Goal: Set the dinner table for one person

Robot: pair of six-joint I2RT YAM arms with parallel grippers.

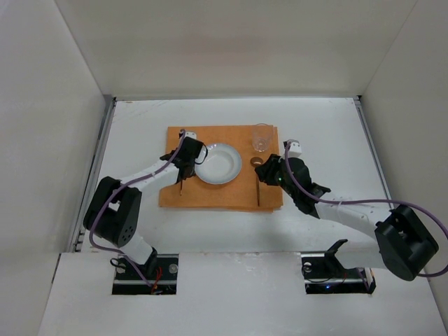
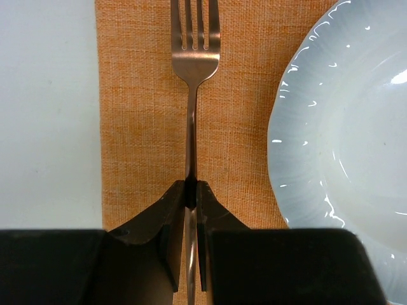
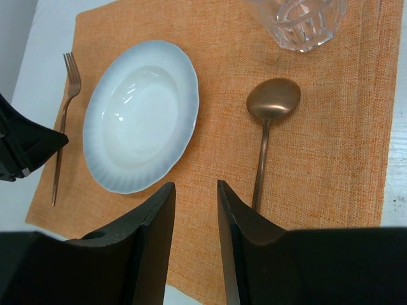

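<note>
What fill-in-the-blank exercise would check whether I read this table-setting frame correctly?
1. The left tool is shut on the handle of the ____.
2. The right tool is ____ and holds nothing.
3. In the top view, the spoon lies on the orange mat to the ____ of the plate.
4. Just beyond the spoon's bowl stands the ____.
Missing words: fork; open; right; glass.

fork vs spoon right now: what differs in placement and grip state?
Side: the fork lies left of the plate, the spoon right of it.
Grip: the left gripper is shut on the fork's handle; the spoon is free, its handle beside the open right gripper, not between its fingers.
Head: fork has tines, spoon an oval bowl.
Shared: both copper-coloured, on the orange mat, heads away from the arms.
</note>
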